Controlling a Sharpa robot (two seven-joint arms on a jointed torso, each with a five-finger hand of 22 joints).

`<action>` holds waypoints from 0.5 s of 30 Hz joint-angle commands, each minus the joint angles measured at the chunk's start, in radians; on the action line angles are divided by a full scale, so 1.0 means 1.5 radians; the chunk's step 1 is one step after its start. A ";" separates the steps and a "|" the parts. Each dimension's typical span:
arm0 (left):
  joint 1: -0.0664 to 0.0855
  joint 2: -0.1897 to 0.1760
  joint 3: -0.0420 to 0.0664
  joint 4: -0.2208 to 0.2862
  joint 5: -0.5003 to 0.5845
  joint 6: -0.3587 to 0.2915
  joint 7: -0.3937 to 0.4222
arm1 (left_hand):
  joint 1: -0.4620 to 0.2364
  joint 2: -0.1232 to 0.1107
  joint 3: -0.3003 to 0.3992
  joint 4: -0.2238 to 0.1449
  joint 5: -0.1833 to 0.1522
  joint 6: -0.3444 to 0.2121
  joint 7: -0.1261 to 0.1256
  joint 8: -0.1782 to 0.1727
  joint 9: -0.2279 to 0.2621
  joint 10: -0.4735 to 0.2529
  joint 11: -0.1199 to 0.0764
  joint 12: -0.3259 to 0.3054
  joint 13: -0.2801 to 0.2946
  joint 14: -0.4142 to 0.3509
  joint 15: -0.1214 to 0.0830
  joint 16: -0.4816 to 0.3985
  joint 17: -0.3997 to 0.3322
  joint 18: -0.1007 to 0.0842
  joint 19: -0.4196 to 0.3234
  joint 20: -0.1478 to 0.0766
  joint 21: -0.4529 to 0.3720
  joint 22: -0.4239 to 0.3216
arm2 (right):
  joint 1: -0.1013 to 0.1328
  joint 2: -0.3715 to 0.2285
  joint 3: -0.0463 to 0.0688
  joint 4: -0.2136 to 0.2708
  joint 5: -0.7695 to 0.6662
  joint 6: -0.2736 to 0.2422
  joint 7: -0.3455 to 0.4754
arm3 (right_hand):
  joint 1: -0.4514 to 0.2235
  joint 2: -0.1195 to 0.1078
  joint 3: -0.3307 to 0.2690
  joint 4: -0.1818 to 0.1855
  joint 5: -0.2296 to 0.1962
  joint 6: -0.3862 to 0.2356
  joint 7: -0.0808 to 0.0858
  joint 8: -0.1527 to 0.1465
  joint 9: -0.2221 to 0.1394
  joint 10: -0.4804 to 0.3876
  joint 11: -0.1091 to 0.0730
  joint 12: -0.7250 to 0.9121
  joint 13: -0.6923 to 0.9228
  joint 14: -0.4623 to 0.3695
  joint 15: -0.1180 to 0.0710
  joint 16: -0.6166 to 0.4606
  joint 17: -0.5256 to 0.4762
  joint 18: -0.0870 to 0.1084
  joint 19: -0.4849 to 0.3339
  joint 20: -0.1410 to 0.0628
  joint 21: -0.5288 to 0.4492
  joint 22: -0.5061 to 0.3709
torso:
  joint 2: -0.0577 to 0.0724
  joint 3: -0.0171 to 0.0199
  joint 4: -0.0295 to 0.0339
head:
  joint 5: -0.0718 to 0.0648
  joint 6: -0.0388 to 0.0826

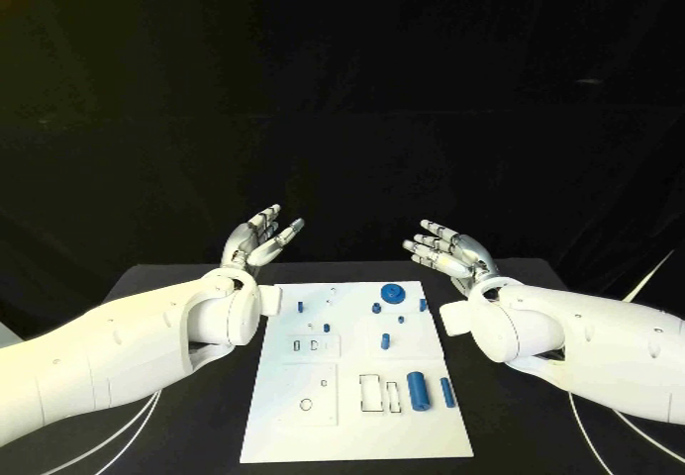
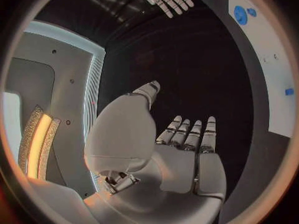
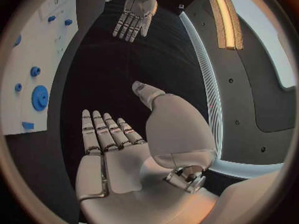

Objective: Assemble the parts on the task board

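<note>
Task board (image 1: 357,416) lay flat in the middle of the black worktop (image 1: 171,287), long side running from the near edge toward the far edge. Blue parts sat on it, mostly along its right half. A round gear-like disc (image 1: 393,292) was near the board's far right corner. Small blue pegs (image 1: 377,308) were just beside the disc, toward the board's middle. A short blue pin (image 1: 384,341) stood about mid-board. A thick blue cylinder (image 1: 417,389) and a thinner blue bar (image 1: 445,391) lay side by side near the board's right edge, in its near half. White outlined recesses were visible on the board's left and near portions; their contents could not be told.

Left hand (image 1: 261,237) was raised over the far edge of the worktop, beyond the board's far left corner, fingers spread, palm empty, touching nothing. Right hand (image 1: 446,252) was raised beyond the board's far right corner, fingers likewise apart, holding nothing. Both hands were well apart from the parts. Wrist views confirmed bare palms with extended fingers (image 2: 187,134) on the left and on the right (image 3: 102,132).
</note>
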 commanded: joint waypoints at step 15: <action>0.012 -0.080 0.003 0.077 -0.061 0.110 -0.012 | 0.103 -0.017 -0.005 0.026 0.006 0.331 0.058 0.122 0.078 0.477 0.050 0.074 0.031 0.469 -0.019 0.135 0.108 0.041 0.428 -0.007 0.170 0.057 | 0.077 -0.005 -0.022 -0.049 -0.477 0.090 -0.071 | 0.095 -0.040 0.045 -0.050 0.001 0.411 0.056 0.119 0.069 0.472 -0.066 0.043 0.018 0.455 -0.089 0.120 0.067 0.069 0.399 -0.044 0.159 0.057 | 0.050 -0.0025 0.0071 | -0.012 0.000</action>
